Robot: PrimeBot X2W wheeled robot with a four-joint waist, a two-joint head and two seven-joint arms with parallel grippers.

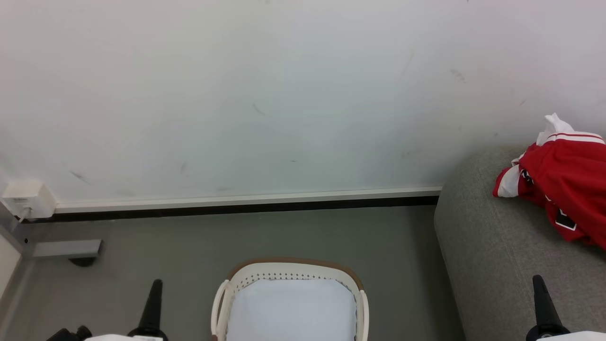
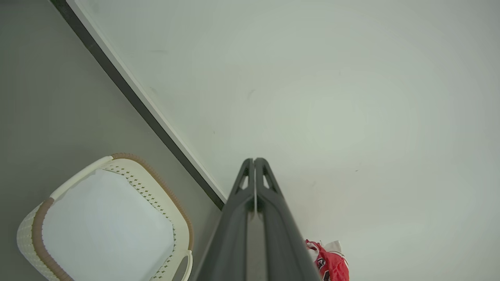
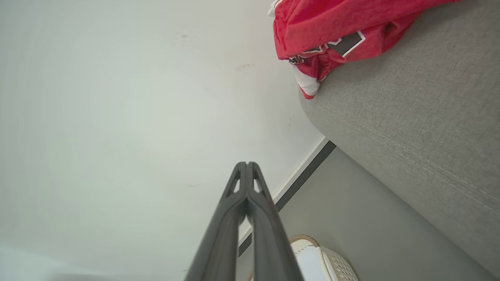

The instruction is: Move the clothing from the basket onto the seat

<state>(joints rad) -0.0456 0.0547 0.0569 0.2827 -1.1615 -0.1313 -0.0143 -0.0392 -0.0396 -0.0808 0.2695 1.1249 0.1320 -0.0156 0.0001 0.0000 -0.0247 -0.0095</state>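
Note:
The red clothing (image 1: pixel 563 182) with white trim lies bunched on the grey seat (image 1: pixel 502 255) at the right, against the wall; it also shows as the clothing (image 3: pixel 336 31) on the seat (image 3: pixel 410 117) and as the clothing (image 2: pixel 330 263). The white basket (image 1: pixel 289 272) with its brown rim stands on the floor at the bottom centre, holding just a plain white liner (image 1: pixel 291 310); the basket (image 2: pixel 172 218) appears from above too. My left gripper (image 1: pixel 155 284) is shut beside the basket's left. My right gripper (image 1: pixel 538 280) is shut over the seat's front. Both hold nothing.
A pale wall with a white and black skirting board (image 1: pixel 246 203) runs behind the basket. A white socket box (image 1: pixel 28 199) and a grey bracket (image 1: pixel 66 248) sit at the far left. Grey floor (image 1: pixel 397 246) separates basket and seat.

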